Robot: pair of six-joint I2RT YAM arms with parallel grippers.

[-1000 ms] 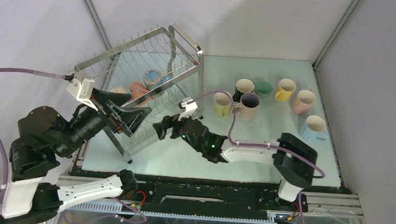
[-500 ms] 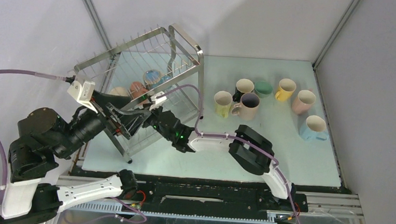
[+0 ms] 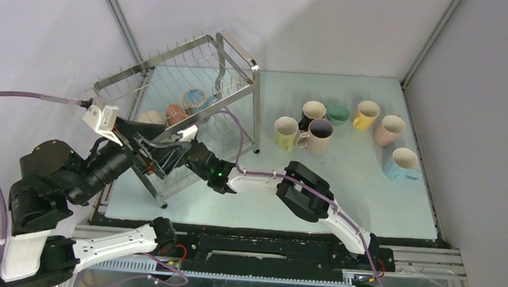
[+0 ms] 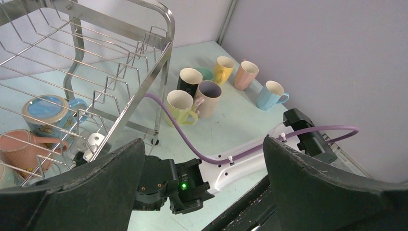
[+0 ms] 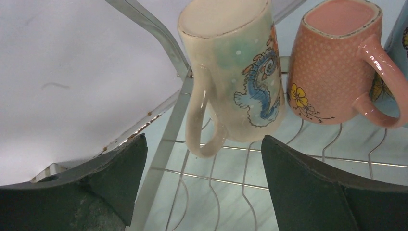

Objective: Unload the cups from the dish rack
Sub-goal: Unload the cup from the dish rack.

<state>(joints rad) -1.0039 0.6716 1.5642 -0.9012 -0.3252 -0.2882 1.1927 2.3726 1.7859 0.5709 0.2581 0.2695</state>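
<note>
- A pale green table [image 3: 367,204] boxed in by grey walls [image 3: 351,30] was seen from above, with the dish rack [image 3: 257,97] parked at its back left.
- Seven cups [image 3: 319,135] were stood loose on the table to the right of the rack, and three more were left in its lower tier. The right arm [image 3: 262,178] was stretched across to the rack's front.
- Left wrist: the left gripper [image 4: 202,144] was held with its jaws wide apart, nothing grabbed. A blue cup [image 4: 45,113] and a salmon cup [image 4: 24,149] were seen through the wires.
- Right wrist: the right gripper [image 5: 202,139] was spread wide too, nothing pinched. A beige cup [image 5: 235,72] was perched base-up on the wires, its handle pointed at the gap, untouched. The salmon cup was sat just beside it.
</note>
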